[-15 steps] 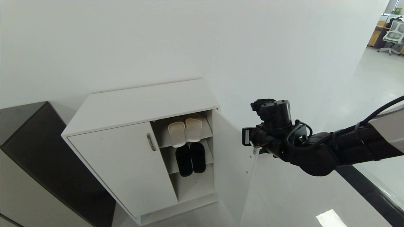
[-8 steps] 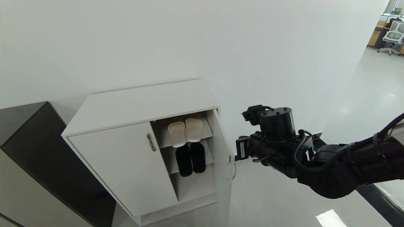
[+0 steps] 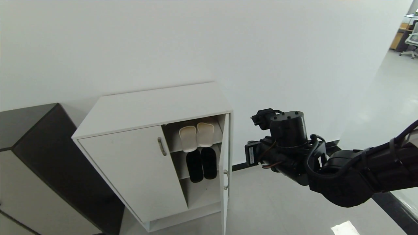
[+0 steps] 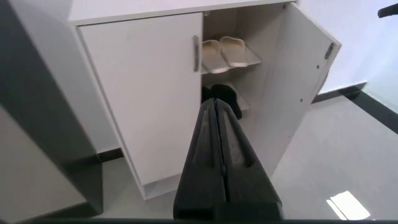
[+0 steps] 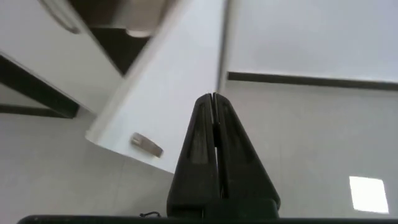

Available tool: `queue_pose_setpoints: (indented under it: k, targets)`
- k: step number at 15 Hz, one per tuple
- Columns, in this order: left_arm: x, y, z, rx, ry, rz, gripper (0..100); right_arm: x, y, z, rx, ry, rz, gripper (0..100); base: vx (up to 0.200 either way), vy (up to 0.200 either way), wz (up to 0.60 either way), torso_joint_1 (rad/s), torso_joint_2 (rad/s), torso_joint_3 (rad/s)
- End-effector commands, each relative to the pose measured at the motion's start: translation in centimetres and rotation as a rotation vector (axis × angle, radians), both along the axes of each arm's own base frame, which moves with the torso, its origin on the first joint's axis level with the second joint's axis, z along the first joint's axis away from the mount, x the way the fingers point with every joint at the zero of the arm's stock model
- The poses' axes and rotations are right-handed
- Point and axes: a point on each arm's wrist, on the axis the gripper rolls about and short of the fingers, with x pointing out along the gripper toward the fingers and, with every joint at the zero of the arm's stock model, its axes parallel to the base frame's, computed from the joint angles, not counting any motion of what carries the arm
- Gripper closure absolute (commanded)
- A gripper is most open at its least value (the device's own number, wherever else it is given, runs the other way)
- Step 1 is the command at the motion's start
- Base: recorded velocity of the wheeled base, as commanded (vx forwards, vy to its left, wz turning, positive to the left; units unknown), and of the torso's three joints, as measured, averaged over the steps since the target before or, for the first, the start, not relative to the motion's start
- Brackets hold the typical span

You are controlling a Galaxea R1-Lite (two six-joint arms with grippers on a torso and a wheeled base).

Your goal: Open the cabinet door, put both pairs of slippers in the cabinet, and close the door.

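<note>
The white cabinet (image 3: 153,106) stands against the wall with its left door (image 3: 134,169) closed. Its right door (image 3: 225,169) stands ajar, edge-on in the head view, with its handle (image 3: 225,179) facing outward. A white pair of slippers (image 3: 196,136) lies on the upper shelf and a black pair (image 3: 202,164) on the shelf below. My right arm (image 3: 287,143) hangs just right of the door; its gripper (image 5: 214,98) is shut and empty, close to the door's outer face (image 5: 168,99). My left gripper (image 4: 216,102) is shut, held back in front of the cabinet, partly hiding the black slippers (image 4: 235,96).
A dark, low cabinet (image 3: 42,156) stands close on the left of the white one. Open grey floor (image 3: 281,209) spreads to the right of the door. A dark baseboard (image 3: 240,167) runs along the wall, and an office chair (image 3: 412,42) stands far off.
The right door has swung from wide open to nearly edge-on, toward closing. My right arm came toward the door. The head camera shifted slightly, so the cabinet sits further right.
</note>
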Motion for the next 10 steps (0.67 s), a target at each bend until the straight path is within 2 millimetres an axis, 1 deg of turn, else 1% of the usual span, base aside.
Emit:
queue_pose_setpoints:
  k: [1, 3, 8, 10]
  targets:
    - [0.0, 0.0, 0.0, 0.0, 0.0, 0.0, 100, 0.0, 0.0, -0.1, -0.001, 0.003, 0.0, 100, 0.0, 0.0, 0.6, -0.007, 0.0, 0.012]
    - [0.0, 0.0, 0.0, 0.001, 0.0, 0.0, 100, 0.0, 0.0, 0.0, 0.001, 0.0, 0.0, 100, 0.0, 0.0, 0.6, 0.005, 0.0, 0.002]
    - [0.0, 0.0, 0.0, 0.001, 0.0, 0.0, 100, -0.1, -0.2, 0.3, 0.006, -0.024, 0.001, 100, 0.0, 0.0, 0.0, 0.0, 0.0, 0.0]
    - [0.0, 0.0, 0.0, 0.001, 0.0, 0.0, 100, -0.9, -1.4, 0.1, 0.008, -0.035, 0.083, 100, 0.0, 0.0, 0.0, 0.0, 0.0, 0.0]
